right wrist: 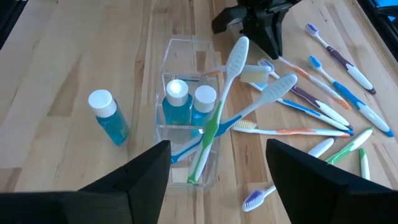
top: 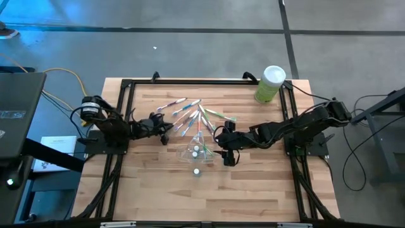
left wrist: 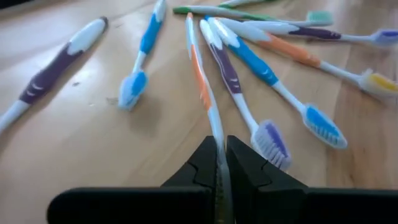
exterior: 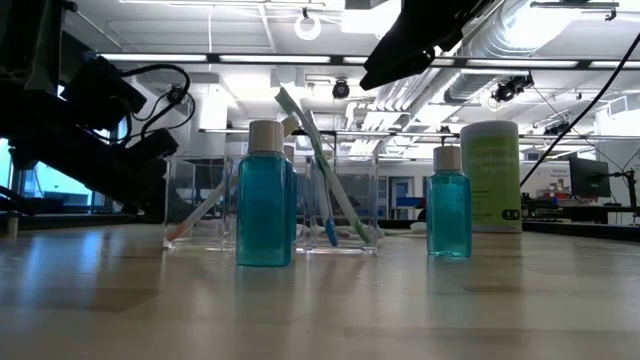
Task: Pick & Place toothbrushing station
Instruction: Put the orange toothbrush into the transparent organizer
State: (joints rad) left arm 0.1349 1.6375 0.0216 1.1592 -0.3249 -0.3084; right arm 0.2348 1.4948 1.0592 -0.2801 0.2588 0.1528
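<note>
Several pastel toothbrushes [top: 190,114] lie fanned out on the wooden table. My left gripper [top: 163,131] is at their left side, shut on an orange-and-white toothbrush [left wrist: 200,81]. A small clear holder [right wrist: 186,93] stands mid-table with two blue white-capped bottles [right wrist: 189,102] and a green [right wrist: 214,124] and a blue toothbrush [right wrist: 261,99] leaning out of it. A third bottle [right wrist: 109,118] stands on the table beside it. My right gripper [top: 219,149] is open and empty, just right of the holder [top: 196,151]. My left gripper pinches the orange-and-white toothbrush by its thin white end [left wrist: 216,127] between its two fingers [left wrist: 249,165]. The fingers come in low from the table's left and lie along the brush. The brush's far end [left wrist: 189,18] reaches in among the other brushes on the table.
A tall green canister with a white lid [top: 271,82] stands at the far right corner. The black frame rails [top: 123,126] run along the table's left and right sides. Bare wood lies toward the near edge.
</note>
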